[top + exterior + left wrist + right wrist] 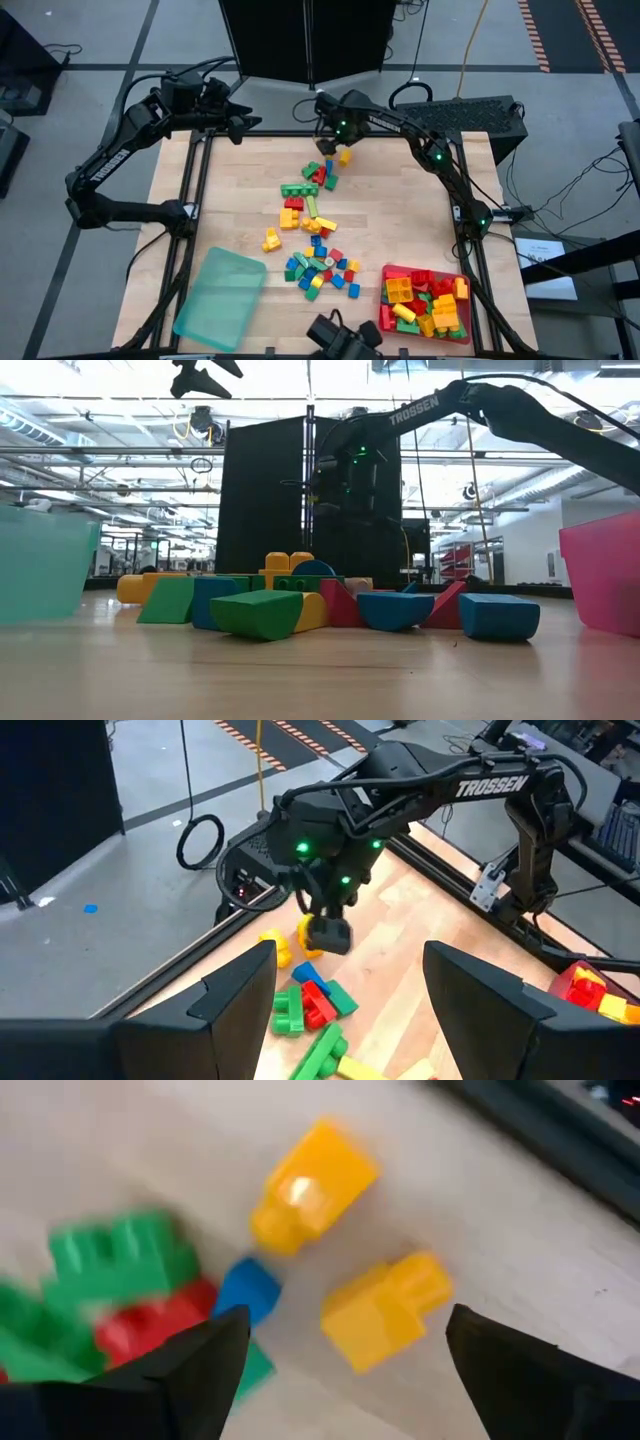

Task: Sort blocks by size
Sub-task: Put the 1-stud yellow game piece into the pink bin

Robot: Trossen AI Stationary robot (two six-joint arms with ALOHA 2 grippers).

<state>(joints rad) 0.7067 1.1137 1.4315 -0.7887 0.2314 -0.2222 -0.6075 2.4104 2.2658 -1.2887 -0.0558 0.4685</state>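
While right gripper (340, 1355) hangs open over 2 yellow blocks (385, 1308) — green block (120, 1255) beside, left gripper (345, 990) open.

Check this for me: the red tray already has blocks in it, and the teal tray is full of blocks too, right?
Not quite. The red tray does hold blocks, but the teal tray has none in it, as the high view shows.

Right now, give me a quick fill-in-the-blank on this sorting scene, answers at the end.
1. The sorted blocks so far lie in the ____ tray.
2. The teal tray holds ____ blocks.
3. The right end effector hovers open over two ____ blocks at the table's far edge.
4. The left end effector hovers at the far ____ corner of the table.

Answers: red; no; yellow; left
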